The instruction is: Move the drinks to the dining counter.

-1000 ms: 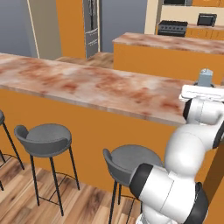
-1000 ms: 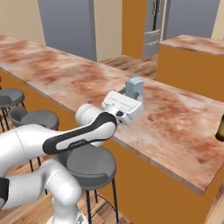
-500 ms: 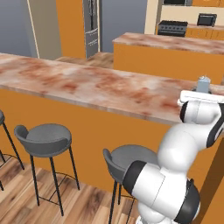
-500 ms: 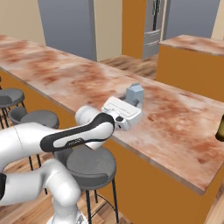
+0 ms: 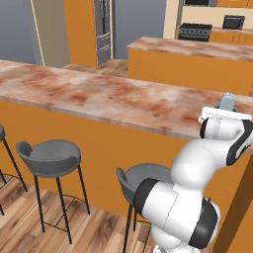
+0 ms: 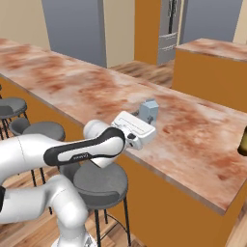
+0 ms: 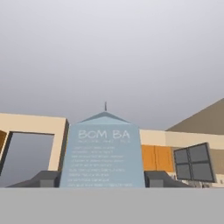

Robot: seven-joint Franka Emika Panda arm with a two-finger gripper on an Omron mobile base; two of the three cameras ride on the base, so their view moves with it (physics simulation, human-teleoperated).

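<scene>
long reddish-brown marble dining counter [image 6: 72, 91]; pale blue-grey rectangular carton [image 6: 148, 112] has come down nearer its top, between gripper [image 7: 102, 178] tips, seemingly grasped; drop-off close; dark bottle [image 6: 243, 143] by near right end.

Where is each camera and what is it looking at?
Left base view: behind the arm's left, facing the dining counter and stools; the white arm rises at lower right.
Right base view: behind the arm's right, looking along the counter; the arm reaches in from lower left, gripper at the carton.
Hand view: on the hand, looking along the fingertips that flank the carton.
All three show the carton.
</scene>
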